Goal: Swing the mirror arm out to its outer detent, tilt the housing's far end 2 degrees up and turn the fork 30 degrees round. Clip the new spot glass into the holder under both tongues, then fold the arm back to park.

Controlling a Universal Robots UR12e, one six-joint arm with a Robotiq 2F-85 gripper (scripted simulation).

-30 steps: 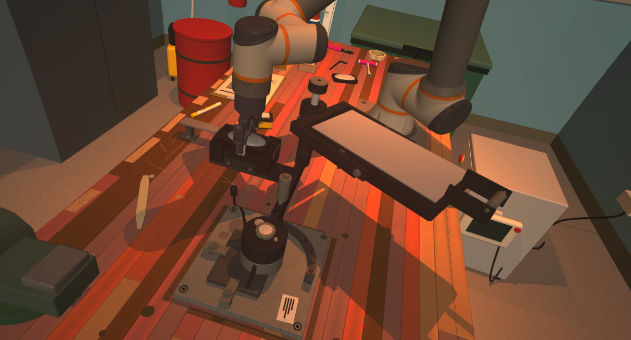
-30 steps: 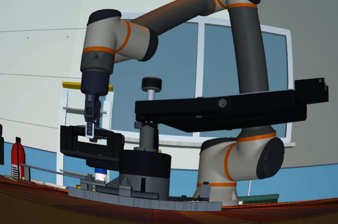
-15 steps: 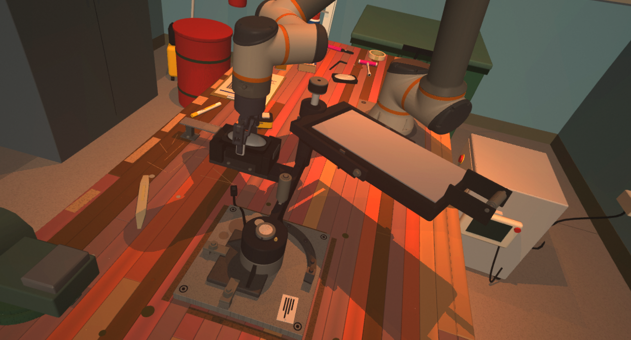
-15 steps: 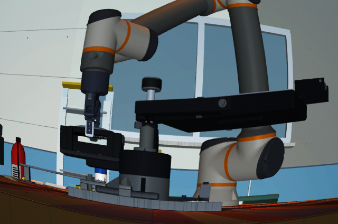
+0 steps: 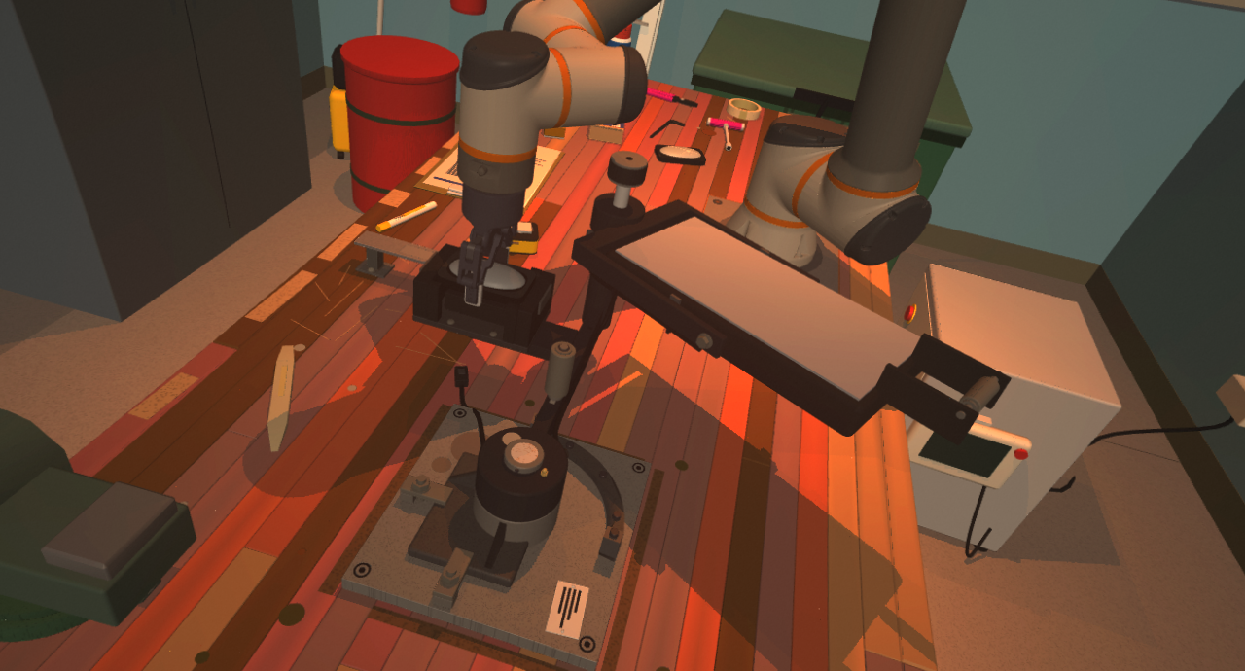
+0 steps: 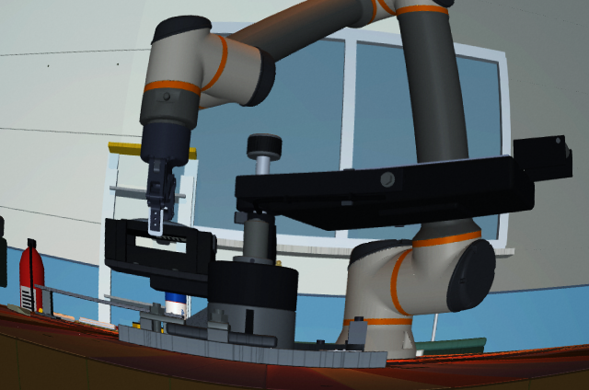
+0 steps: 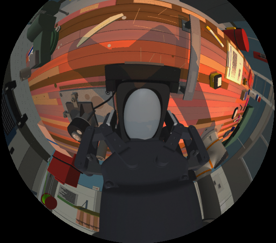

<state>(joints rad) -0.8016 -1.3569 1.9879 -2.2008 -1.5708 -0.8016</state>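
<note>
My gripper (image 5: 477, 271) (image 6: 157, 214) (image 7: 143, 124) points straight down over the black spot-glass holder (image 5: 483, 300) (image 6: 159, 250) and is open, holding nothing. The pale oval spot glass (image 5: 496, 276) (image 7: 142, 114) lies in the holder between my fingers. The holder sits at the end of the mirror arm, left of the fork post (image 5: 601, 302) (image 6: 259, 233). The large mirror housing (image 5: 749, 306) (image 6: 385, 193) stretches right from the post, its glass face up. The arm pivots on the round base (image 5: 521, 480) (image 6: 252, 300) on a grey plate. A knob (image 5: 627, 169) (image 6: 264, 143) tops the post.
The housing's long body stands just right of my wrist. A second spot glass (image 5: 681, 154) lies far back on the bench, by tape and hand tools. A wooden wedge (image 5: 281, 396) and a yellow marker (image 5: 406, 216) lie to the left. A red drum (image 5: 399, 114) stands beyond the bench.
</note>
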